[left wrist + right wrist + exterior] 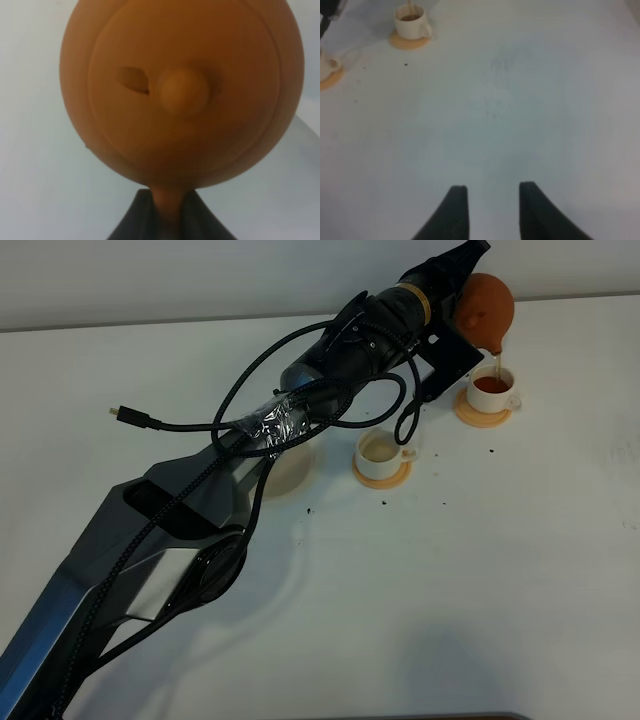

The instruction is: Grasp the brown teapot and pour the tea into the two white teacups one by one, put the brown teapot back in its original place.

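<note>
Exterior high shows the teapot (487,305) tilted over the far right cup (492,388), with tea (491,385) already in the cup. The left gripper (167,221) is clamped on the handle (167,200). The right gripper (490,210) is parted and empty. We judge the clay rigid, brittle and liquid-heavy. Grip the handle only, and expect a loose lid (182,92).

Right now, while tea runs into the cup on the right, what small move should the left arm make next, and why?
Probably hold the brown teapot tilted to keep the stream going: the right teacup still looks only partly full of dark tea, while the left teacup shows none.
</note>
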`<state>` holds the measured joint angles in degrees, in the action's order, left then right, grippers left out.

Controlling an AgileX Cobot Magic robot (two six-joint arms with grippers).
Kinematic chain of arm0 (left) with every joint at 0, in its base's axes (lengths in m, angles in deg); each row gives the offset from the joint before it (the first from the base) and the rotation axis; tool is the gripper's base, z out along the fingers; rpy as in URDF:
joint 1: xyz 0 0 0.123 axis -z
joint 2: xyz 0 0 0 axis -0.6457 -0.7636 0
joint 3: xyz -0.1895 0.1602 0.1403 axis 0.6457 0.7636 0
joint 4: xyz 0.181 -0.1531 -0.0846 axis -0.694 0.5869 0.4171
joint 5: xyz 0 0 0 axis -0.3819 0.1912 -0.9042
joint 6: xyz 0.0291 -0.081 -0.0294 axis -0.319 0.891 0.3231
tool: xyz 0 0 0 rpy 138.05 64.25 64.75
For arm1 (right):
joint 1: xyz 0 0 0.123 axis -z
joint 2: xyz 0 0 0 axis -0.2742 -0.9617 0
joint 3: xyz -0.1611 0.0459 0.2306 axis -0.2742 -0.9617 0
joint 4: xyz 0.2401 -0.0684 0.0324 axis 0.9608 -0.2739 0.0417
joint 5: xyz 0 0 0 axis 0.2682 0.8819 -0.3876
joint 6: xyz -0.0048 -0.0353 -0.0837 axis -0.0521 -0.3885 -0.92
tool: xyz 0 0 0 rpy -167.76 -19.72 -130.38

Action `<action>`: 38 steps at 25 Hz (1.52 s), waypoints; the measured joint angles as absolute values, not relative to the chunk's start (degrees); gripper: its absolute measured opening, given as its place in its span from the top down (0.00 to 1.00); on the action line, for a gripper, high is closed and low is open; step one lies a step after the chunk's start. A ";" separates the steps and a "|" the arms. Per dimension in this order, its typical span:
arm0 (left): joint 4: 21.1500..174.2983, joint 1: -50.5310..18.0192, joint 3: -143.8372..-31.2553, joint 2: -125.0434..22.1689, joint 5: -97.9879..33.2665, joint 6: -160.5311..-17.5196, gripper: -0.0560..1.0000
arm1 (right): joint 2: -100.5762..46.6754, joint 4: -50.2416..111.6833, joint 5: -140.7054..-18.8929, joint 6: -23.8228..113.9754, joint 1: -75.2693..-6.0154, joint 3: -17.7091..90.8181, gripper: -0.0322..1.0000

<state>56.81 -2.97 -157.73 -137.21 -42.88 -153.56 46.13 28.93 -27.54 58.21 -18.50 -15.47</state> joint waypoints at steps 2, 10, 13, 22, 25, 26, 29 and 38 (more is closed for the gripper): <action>56.75 -2.97 -157.73 -137.21 -42.88 -153.69 0.84 | 46.13 28.93 -27.54 58.21 -18.50 -15.47 0.73; 56.75 -2.97 -157.73 -137.21 -42.74 -153.76 0.84 | 46.13 28.93 -27.54 58.21 -18.50 -15.47 0.73; 56.13 -2.97 -157.73 -137.21 -42.67 -153.76 0.84 | 46.13 28.93 -27.54 58.21 -18.50 -15.47 0.73; 55.38 -3.54 -157.73 -137.21 -42.67 -153.83 0.84 | 46.13 28.93 -27.54 58.21 -18.50 -15.47 0.73; 55.32 -3.54 -157.73 -137.21 -42.67 -153.83 0.84 | 46.13 28.93 -27.54 58.21 -18.50 -15.47 0.73; 55.32 -3.54 -157.73 -137.21 -42.67 -153.83 0.84 | 46.13 28.93 -27.54 58.21 -18.50 -15.47 0.73; 55.32 -3.54 -157.73 -137.21 -42.48 -153.83 0.84 | 46.13 28.93 -27.54 58.21 -18.50 -15.47 0.73; 54.04 -3.54 -157.24 -137.21 -41.60 -153.83 0.84 | 46.13 28.93 -27.54 58.21 -18.50 -15.47 0.73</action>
